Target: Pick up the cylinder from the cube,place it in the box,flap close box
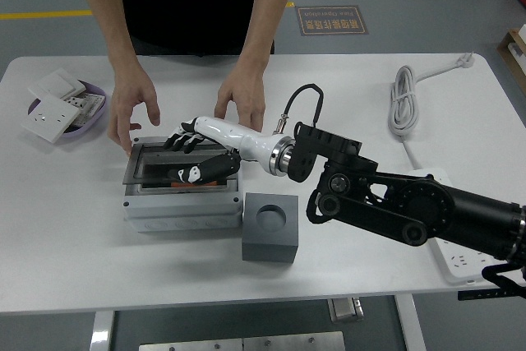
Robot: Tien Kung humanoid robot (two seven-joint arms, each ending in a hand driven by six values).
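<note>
The grey box (181,203) stands left of centre with its dark see-through lid (152,163) almost flat over the opening. My right hand (191,154) lies on the lid, fingers spread and holding nothing. A sliver of the orange cylinder (182,183) shows under the lid's front edge. The grey cube (269,228) with an empty round hole stands to the right of the box. A person's two hands (131,104) hover just behind the box, the one on the left with a fingertip still at the lid's back left edge. My left arm is out of view.
A purple dish (92,117) with white switch plates sits at the far left. A coiled white cable (404,100) lies at the back right. A white power strip (460,256) lies under my right forearm.
</note>
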